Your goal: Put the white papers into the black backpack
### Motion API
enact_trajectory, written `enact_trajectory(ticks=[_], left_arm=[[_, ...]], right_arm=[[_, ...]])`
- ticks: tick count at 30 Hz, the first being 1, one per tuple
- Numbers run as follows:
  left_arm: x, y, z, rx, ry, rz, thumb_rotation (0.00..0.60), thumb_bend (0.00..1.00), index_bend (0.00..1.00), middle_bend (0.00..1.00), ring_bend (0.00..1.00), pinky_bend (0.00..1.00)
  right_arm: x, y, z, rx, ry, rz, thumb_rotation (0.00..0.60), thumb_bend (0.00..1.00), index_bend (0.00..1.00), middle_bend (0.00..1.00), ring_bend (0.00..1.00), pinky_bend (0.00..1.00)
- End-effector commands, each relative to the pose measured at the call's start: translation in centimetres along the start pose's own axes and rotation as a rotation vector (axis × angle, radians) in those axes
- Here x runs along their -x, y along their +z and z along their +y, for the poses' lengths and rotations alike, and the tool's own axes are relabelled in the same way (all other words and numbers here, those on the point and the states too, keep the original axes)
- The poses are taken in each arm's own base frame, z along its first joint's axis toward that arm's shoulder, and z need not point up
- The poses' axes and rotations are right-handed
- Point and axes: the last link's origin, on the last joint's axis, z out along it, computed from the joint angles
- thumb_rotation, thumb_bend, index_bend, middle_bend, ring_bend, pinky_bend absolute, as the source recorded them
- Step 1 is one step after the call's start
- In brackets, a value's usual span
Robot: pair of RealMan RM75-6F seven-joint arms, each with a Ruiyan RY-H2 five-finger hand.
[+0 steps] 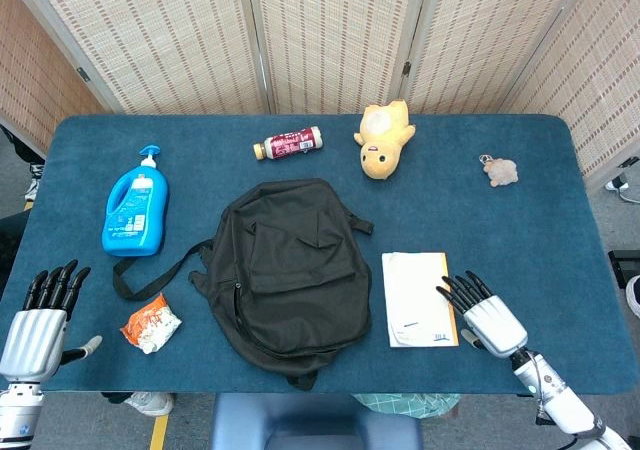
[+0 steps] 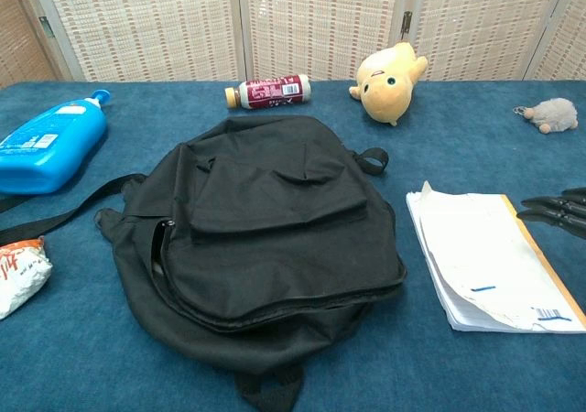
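Observation:
The black backpack [image 1: 290,265] [image 2: 261,238] lies flat mid-table, its zip partly open along the left side. A stack of white papers [image 1: 415,297] [image 2: 485,264] with an orange strip along its right edge lies just right of it. My right hand [image 1: 485,312] hovers open by the stack's right edge, fingers spread; only its fingertips [image 2: 552,208] show in the chest view. My left hand [image 1: 38,312] is open at the table's front left corner, holding nothing.
A blue pump bottle [image 1: 135,208] lies at the left and a crumpled snack packet [image 1: 151,323] near the front left. At the back are a small bottle [image 1: 288,143], a yellow plush toy [image 1: 383,138] and a small fluffy keychain [image 1: 499,171].

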Motion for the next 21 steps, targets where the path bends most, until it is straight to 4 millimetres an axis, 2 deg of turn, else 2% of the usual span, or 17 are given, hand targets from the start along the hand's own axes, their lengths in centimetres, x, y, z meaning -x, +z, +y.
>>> enact_trajectory(ticks=[1, 6, 21], left_arm=[[0.0, 0.0, 0.0, 0.001, -0.003, 0.0, 0.6, 0.12, 0.06, 0.06, 0.05, 0.0], [-0.1, -0.1, 0.1, 0.001, -0.003, -0.006, 0.6, 0.12, 0.06, 0.06, 0.05, 0.0], [-0.1, -0.2, 0.3, 0.005, -0.006, -0.01, 0.6, 0.12, 0.05, 0.06, 0.05, 0.0]], right_arm=[[0.3, 0.0, -0.2, -0.008, 0.007, 0.0, 0.6, 0.33, 0.03, 0.07, 0.09, 0.0], [0.7, 0.0, -0.2, -0.007, 0.014, 0.008, 0.6, 0.43, 0.03, 0.07, 0.09, 0.0], [1.6, -0.1, 0.0, 0.0, 0.009, -0.013, 0.6, 0.43, 0.03, 0.07, 0.09, 0.0]])
